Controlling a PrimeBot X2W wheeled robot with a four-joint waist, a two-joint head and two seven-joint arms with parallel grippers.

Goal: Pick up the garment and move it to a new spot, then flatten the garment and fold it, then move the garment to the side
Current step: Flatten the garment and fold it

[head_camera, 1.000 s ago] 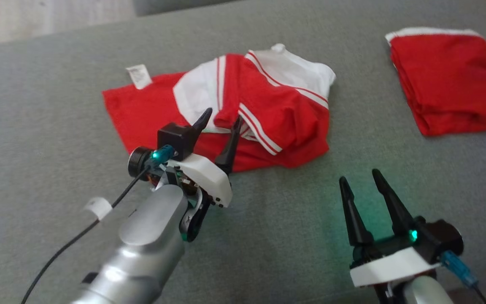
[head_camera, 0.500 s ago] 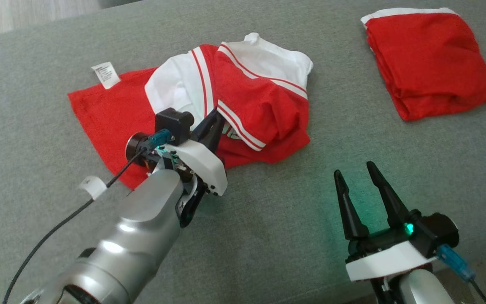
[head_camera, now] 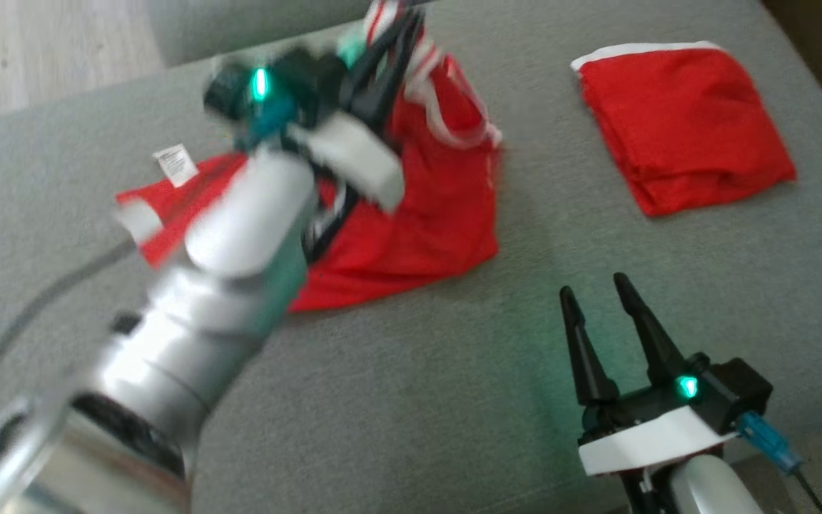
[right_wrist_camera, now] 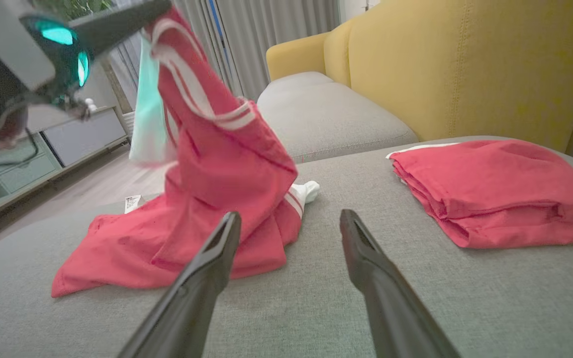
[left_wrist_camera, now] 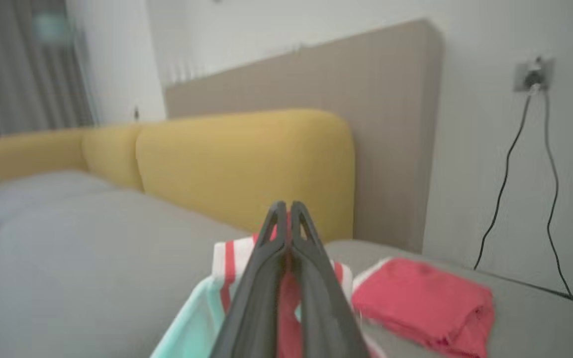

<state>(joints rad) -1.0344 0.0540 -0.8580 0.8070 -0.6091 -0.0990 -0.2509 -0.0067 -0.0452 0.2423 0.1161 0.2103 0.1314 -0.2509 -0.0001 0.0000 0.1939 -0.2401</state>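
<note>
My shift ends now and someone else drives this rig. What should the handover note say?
Left gripper: shut on the red-and-white garment, holding one part up; the rest lies on the grey cushion.
Right gripper: open, empty.
A folded red garment lies to the right, apart.
Done: grasp. Left: move to a new spot, flatten, fold, set aside.

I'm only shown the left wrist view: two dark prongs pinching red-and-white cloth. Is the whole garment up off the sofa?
Observer: No. The right wrist view shows the garment hanging from the left end effector, its lower part lying on the sofa.
Operator: Is the other arm helping?
Observer: No; the right end effector is open, apart from the cloth.
Operator: Any label?
Observer: A white tag, on its left edge in the head view.
</note>
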